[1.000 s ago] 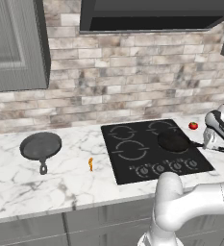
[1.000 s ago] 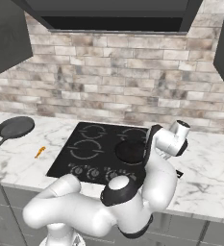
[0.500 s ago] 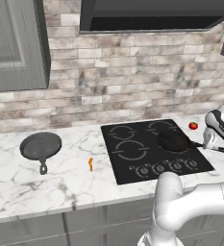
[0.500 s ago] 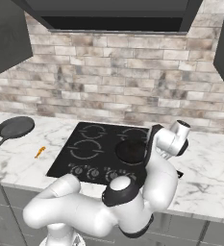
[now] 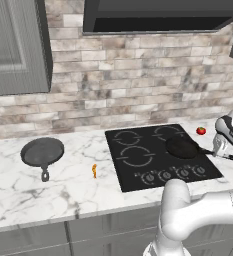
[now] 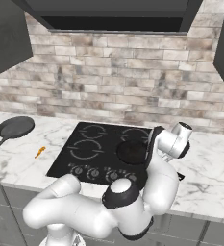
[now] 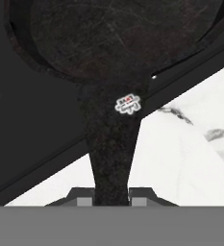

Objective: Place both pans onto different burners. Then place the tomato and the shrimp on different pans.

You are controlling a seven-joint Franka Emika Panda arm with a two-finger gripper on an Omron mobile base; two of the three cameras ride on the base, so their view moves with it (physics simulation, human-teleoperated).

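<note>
my claw (image 7: 112,196) is clenched on the long thin handle of the black pan (image 7: 118,43); in the hand view the handle runs down between my two fingertips (image 7: 82,198) and each tip presses against a side of it. the pan's bowl sits on the glossy cooktop (image 7: 31,129), and the handle reaches out past the cooktop's edge over the white marble.

going from the left in the left base view: the grey skillet (image 5: 42,152) lies on the marble worktop (image 5: 18,190), well apart from the cooktop, its short loop handle pointing toward the front edge. the shrimp (image 5: 94,171) lies on the marble between the skillet and the cooktop, just beside the cooktop's left edge. the cooktop (image 5: 138,172) carries grey ring burners (image 5: 137,156) and a row of knobs along its front. the black pan (image 5: 182,147) rests over the right front burner. the tomato (image 5: 201,131) sits on the marble just past the cooktop's right rear corner, apart from the pan. my claw (image 5: 221,148) is at the pan's handle end, over the right edge of the cooktop.

behind the worktop is a brick wall, with a dark hood above the cooktop and a grey cabinet at the upper left.

in the right base view my arm rises from the base, bends over the front of the cooktop (image 6: 80,158), and the wrist turns down beside the black pan (image 6: 132,151).
</note>
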